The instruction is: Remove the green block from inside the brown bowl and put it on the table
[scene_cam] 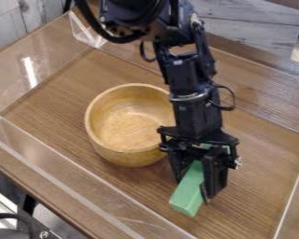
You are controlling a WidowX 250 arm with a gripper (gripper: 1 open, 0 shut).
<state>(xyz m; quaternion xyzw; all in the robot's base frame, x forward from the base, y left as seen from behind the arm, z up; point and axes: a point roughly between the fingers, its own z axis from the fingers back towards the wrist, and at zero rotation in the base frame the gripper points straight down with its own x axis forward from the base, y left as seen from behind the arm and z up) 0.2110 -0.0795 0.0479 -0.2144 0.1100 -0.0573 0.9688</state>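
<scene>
Camera view had the claw [200,182] clamped on the green block [190,194] — long axis tilted steeply, lower end touching the counter [258,112] just beside the brown bowl [130,124], near the front clear wall — open wood behind.

light: even, bright | glare: plastic walls [40,56] | focus: soft, low-res | shadows: faint

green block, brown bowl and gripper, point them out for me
green block [186,198], camera view, on its lower end near the table
brown bowl [111,99], camera view, on its far rim
gripper [202,187], camera view, between its fingertips
</scene>
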